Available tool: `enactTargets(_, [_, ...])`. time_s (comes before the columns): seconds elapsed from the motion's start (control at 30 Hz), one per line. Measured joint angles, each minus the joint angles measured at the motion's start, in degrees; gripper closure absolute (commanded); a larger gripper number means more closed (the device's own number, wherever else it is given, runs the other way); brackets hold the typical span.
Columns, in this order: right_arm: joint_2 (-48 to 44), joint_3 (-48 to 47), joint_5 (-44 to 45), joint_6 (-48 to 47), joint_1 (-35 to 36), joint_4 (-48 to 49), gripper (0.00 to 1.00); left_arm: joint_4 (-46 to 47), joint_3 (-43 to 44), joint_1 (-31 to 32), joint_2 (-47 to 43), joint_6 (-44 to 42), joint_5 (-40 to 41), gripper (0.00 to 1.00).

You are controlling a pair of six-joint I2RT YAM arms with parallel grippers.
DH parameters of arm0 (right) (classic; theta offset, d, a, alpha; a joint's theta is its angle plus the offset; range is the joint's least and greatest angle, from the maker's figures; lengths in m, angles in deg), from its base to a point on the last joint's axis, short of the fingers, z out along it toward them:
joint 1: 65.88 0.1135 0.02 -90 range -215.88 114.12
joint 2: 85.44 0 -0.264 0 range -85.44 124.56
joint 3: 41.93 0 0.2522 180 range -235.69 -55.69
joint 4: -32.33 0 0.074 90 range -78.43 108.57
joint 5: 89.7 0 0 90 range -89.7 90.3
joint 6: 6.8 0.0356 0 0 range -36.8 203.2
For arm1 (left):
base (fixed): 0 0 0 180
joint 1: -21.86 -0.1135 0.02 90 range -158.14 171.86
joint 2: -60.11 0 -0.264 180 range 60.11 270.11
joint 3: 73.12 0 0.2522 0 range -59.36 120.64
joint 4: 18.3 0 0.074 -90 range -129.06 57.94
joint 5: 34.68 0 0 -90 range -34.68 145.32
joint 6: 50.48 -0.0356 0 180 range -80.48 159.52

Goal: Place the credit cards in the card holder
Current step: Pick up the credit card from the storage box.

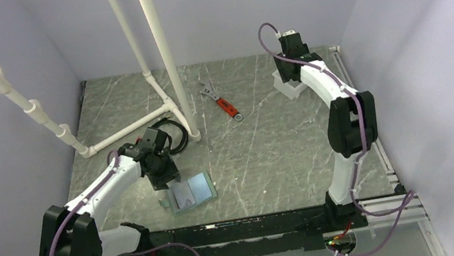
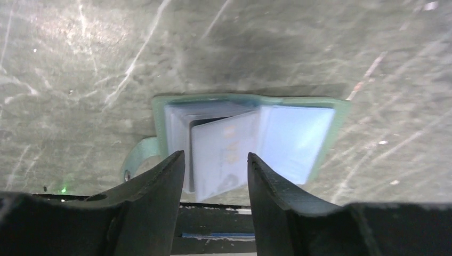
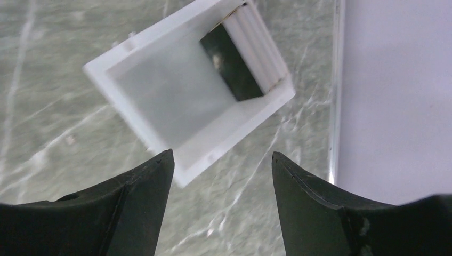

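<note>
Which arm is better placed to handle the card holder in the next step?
Left. The left gripper hangs open directly above the open card holder. The right gripper is open over the white tub at the far right, well away from the holder.

The counter lies open between my arms. Behind my left gripper, a white pipe frame and a black cable block the way, with a wrench beyond. My right gripper hangs over a white tub beside the wall.
</note>
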Motion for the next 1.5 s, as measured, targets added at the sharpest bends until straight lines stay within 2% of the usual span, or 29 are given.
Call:
enactTargets(0.3, [15.32,-16.13,1.86,-14.69,-2.10,-0.48,0.34,-2.32,7.54,-7.72,0.44,-10.01,-6.43,0.38])
enactTargets(0.53, [22.95,-26.77,3.41,-21.94,-2.21,-1.44,0.39,-2.32,10.73,-8.31,0.48,-16.26,-10.86,0.36])
enactTargets(0.97, [25.31,-26.53,3.85,-24.90,-5.03,-2.47,0.42,-1.73,12.00,-8.41,2.45,-20.24,-13.64,0.28])
enactTargets(1.27, [25.59,-25.31,2.43,-25.55,-6.75,-1.57,0.35,-1.55,12.96,-8.50,3.23,-20.31,-13.97,0.27])
enactTargets(1.5, [26.93,-25.31,1.16,-25.53,-6.80,-1.40,0.34,-1.40,13.99,-8.63,3.91,-20.70,-14.05,0.27])
